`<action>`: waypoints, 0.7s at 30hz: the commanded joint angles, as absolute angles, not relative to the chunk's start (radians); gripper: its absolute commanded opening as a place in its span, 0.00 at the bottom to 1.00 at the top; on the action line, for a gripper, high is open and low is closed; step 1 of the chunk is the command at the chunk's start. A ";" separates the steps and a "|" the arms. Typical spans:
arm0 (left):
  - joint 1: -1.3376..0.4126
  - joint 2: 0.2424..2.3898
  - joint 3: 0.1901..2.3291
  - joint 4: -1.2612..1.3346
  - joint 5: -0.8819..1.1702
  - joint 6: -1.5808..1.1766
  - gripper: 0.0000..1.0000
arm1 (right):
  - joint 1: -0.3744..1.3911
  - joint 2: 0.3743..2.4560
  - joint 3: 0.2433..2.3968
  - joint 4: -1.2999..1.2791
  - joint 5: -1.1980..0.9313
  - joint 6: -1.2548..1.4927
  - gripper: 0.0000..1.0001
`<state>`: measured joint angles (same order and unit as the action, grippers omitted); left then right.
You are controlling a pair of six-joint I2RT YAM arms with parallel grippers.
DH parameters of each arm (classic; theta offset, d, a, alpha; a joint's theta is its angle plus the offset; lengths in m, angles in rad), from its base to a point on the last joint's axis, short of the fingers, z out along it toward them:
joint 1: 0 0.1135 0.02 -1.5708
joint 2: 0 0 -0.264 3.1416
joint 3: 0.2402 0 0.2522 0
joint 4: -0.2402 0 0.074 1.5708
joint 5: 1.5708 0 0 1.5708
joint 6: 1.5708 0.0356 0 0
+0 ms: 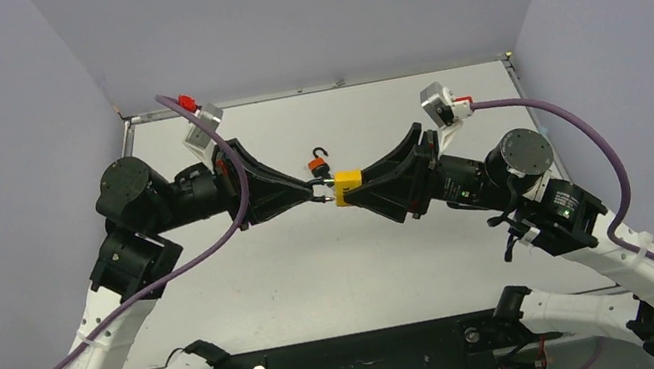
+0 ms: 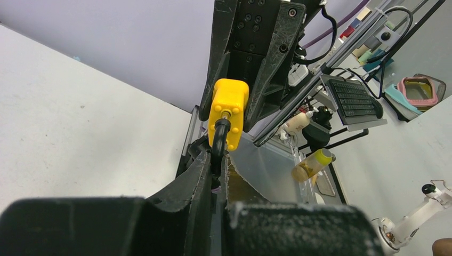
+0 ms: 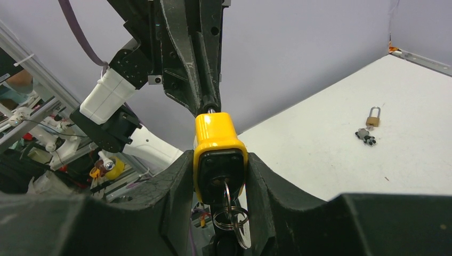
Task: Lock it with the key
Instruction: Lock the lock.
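A yellow padlock (image 1: pixel 347 181) is held in the air over the middle of the table, between both arms. My right gripper (image 1: pixel 357 191) is shut on the padlock's body (image 3: pixel 216 141), one finger on each side. A key with metal rings (image 3: pixel 230 216) hangs from the keyhole in the padlock's underside. My left gripper (image 1: pixel 317 189) is shut on the padlock's black shackle (image 2: pixel 219 136), which comes out of the yellow body (image 2: pixel 229 104). The left jaws (image 2: pixel 217 154) pinch the shackle tightly.
An orange padlock with a black shackle (image 1: pixel 319 159) lies on the table just behind the grippers. A small brass padlock (image 3: pixel 373 116) with keys (image 3: pixel 366 136) lies on the table surface (image 1: pixel 319 277). Grey walls enclose the table.
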<state>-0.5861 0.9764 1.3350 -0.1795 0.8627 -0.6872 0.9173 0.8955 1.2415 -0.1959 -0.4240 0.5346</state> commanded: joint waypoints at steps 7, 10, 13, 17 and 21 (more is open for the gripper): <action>-0.662 0.986 1.314 -0.104 0.813 -0.700 0.00 | 0.935 0.933 1.213 -0.018 -0.476 0.599 0.00; -0.697 0.995 1.317 -0.114 0.782 -0.687 0.00 | 0.940 0.947 1.212 -0.012 -0.476 0.604 0.00; -0.741 1.011 1.329 -0.146 0.744 -0.657 0.00 | 0.945 0.955 1.216 -0.009 -0.474 0.604 0.00; -0.780 1.025 1.338 -0.159 0.715 -0.645 0.00 | 0.951 0.967 1.218 -0.023 -0.462 0.594 0.00; -0.796 1.033 1.345 -0.157 0.696 -0.646 0.00 | 0.961 0.977 1.218 -0.030 -0.457 0.588 0.00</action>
<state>-0.7319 0.9752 1.3258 -0.1654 0.6960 -0.6502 0.9192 0.9031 1.2190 -0.1196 -0.4412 0.5873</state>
